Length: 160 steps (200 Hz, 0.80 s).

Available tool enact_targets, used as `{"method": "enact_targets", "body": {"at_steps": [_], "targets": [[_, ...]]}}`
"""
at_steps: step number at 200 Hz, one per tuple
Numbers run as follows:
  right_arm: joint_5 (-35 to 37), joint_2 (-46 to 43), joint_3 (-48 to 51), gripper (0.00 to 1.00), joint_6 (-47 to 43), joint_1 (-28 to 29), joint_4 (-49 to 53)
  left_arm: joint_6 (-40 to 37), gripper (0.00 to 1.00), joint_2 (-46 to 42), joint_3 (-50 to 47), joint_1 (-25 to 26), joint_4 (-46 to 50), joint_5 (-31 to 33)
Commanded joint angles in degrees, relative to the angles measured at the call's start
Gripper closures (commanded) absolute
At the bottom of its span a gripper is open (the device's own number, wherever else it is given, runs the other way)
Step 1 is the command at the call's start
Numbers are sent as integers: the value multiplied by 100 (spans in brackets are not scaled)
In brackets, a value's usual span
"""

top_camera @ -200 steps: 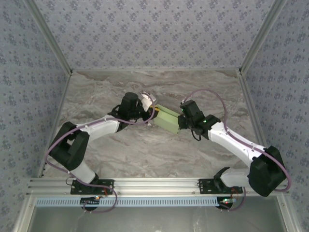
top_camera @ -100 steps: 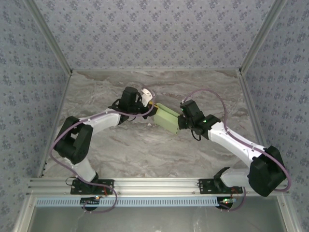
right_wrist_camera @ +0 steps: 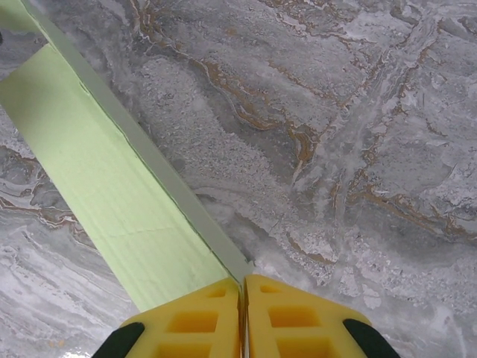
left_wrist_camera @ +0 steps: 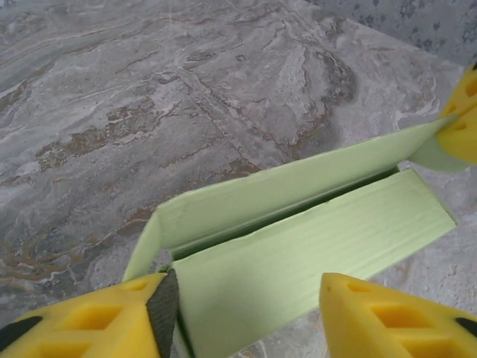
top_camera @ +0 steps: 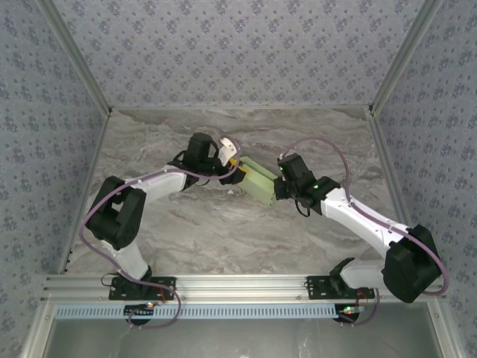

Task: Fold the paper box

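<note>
The paper box (top_camera: 257, 181) lies mid-surface (top_camera: 223, 224), running ten to four o'clock. My right end effector (right_wrist_camera: 243, 298) pinches its four o'clock edge. My left end effector (left_wrist_camera: 244, 294) straddles the other end, fingers apart, perhaps touching.

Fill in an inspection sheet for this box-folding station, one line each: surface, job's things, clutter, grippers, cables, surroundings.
Surface: table, grey marbled top.
Job's things: paper box, pale green, partly folded into a long open channel, mid-table between the two arms.
Clutter: nothing seen.
Grippers: left gripper, jaws apart, straddling one end of the box. Right gripper, jaws shut on a thin edge at the other end.
Cables: purple cables loop along both arms, clear of the box.
Surroundings: patterned blue-grey walls on three sides; metal rail along the near edge.
</note>
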State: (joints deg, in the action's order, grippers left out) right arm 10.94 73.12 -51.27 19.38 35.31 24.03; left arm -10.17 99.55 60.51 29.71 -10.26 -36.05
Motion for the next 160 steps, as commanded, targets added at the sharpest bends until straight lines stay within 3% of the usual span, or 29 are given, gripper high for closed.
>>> {"method": "enact_targets", "body": {"at_steps": [1,38,57,85,111,160], "targets": [[-96,44,-173,88,-184,-67,123,-453,43,-82,-3,-313,-191,-487],[-249,88,-173,88,-292,-104,72,-1248,40,38,68,-502,-70,-1120],[-289,110,-166,89,-353,-111,19,-1679,41,434,526,-528,476,-1471],[-312,143,-178,89,-325,-107,-20,-1910,50,945,1154,-490,1024,-1986],[-238,139,-208,89,-318,-110,62,-2144,59,915,1016,-362,1219,-1834],[-236,167,-225,89,-282,-116,50,-1600,55,466,357,-393,473,-1479]]}}
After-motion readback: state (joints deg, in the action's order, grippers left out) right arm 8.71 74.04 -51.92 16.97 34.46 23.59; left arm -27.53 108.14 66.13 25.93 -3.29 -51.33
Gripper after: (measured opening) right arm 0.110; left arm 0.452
